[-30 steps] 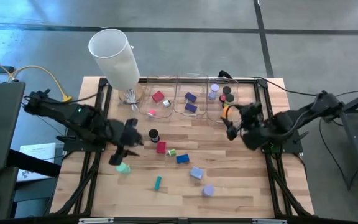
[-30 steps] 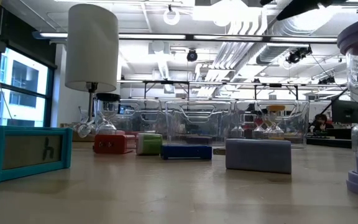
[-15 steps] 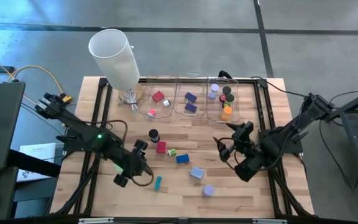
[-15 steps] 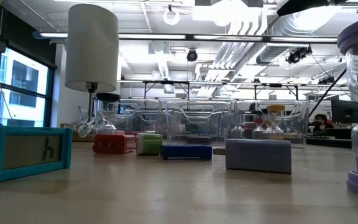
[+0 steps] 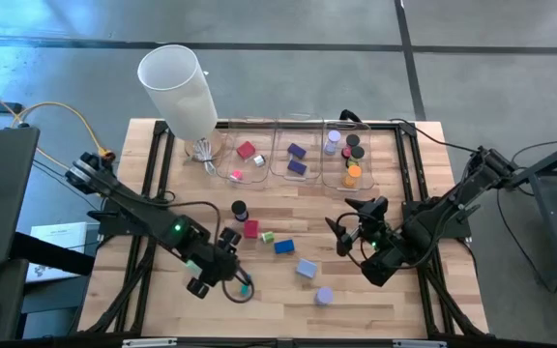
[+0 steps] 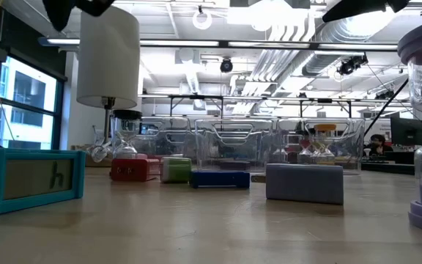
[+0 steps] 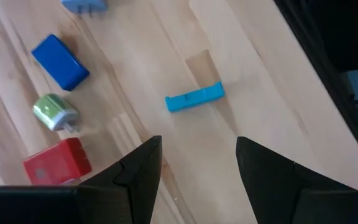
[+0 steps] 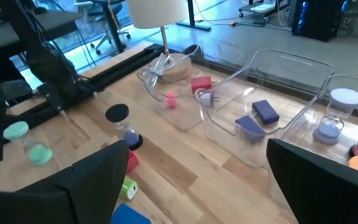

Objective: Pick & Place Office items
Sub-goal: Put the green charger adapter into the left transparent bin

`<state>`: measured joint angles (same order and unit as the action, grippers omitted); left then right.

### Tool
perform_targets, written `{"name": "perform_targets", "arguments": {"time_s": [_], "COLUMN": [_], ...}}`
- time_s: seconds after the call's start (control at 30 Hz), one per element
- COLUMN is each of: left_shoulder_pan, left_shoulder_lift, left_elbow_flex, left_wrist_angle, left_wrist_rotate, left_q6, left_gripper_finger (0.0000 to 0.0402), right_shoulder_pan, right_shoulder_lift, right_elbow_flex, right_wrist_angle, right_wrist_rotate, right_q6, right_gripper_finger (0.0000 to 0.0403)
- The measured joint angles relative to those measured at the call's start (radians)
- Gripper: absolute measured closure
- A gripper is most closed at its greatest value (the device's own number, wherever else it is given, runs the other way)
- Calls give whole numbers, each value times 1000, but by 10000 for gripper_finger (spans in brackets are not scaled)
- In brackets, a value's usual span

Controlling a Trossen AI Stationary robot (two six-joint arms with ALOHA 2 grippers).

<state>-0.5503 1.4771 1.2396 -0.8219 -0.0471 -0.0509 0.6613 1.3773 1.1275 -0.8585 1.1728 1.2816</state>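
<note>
High view: left fingers (image 5: 241,281) partly hide teal stick (image 5: 246,284).

A wooden plank desk (image 5: 375,290) stands on a grey concrete floor (image 5: 288,77). Beyond it, bright ceiling lights (image 6: 204,18), exposed ducts (image 6: 299,29) and a window (image 6: 20,99).

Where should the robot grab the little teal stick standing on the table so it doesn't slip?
Probably across the middle of the teal stick, coming straight down. It stands on a long edge on bare wood with nothing touching it, and it is long and thin, so the fingers should close on its two long sides, not its ends. The left gripper is open beside it in the high view, and its wrist camera looks down on the stick.
</note>
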Motion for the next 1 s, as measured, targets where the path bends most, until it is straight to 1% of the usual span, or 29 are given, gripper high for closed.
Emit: {"name": "perform_targets", "arguments": {"time_s": [0.17, 0.23, 0.37, 0.47, 0.57, 0.63, 0.73, 0.87, 1.0], "left_shoulder_pan": [5, 15, 45, 78, 116, 141, 182, 246, 298], "left_shoulder_lift": [45, 46, 46, 46, 46, 46, 63, 105, 154], "left_elbow_flex": [0, 0, 0, 0, 0, 0, 0, -1, -1], "left_wrist_angle": [1, 28, 95, 104, 95, 79, 105, 195, 212], "left_wrist_rotate": [1, 5, 4, 2, -39, -83, -90, -93, -91], "left_q6": [17, 58, 189, 235, 242, 282, 345, 299, 280], "left_gripper_finger": [204, 204, 204, 204, 204, 204, 204, 204, 204], "right_shoulder_pan": [0, 0, 0, 0, 0, 0, 0, 0, 1], "right_shoulder_lift": [4, 4, 4, 3, 7, 20, 41, 57, 56], "right_elbow_flex": [0, 0, 0, 0, 0, 0, 0, 0, 0], "right_wrist_angle": [0, 1, 2, 1, 2, 1, 0, -2, 2], "right_wrist_rotate": [-1, -2, -3, -2, -1, 0, 0, 5, 15], "right_q6": [-2, -2, -2, -2, -21, -28, -29, -44, -53], "right_gripper_finger": [33, 33, 33, 33, 33, 33, 33, 33, 33]}}
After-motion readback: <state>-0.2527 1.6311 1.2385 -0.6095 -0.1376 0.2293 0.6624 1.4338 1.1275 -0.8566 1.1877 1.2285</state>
